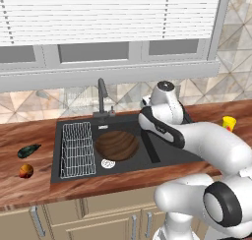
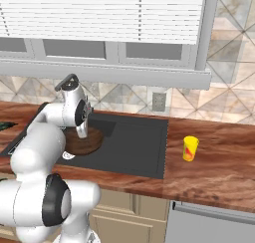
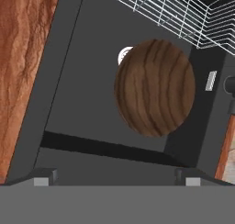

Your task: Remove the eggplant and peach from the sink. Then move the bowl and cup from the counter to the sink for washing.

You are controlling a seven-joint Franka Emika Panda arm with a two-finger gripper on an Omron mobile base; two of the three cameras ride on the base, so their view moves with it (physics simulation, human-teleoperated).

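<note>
bowl (image 3: 154, 87) in sink (image 3: 69, 103), below open claw (image 3: 114, 178)

Bowl (image 1: 116, 145) in sink (image 1: 162, 158); cup (image 2: 190, 149) on counter.

Arm (image 1: 206, 140) risen from lower right of the left base view, reaching forward and left, elbow bent, forearm sloped down toward the wrist. Wrist joint (image 2: 74, 107) turned downward, seen at left in the right base view. Gripper (image 3: 112, 175) pointed down, jaws spread wide, nothing between them. Fingertips (image 3: 45, 176) dark, far apart at the bottom of the hand view.
</note>
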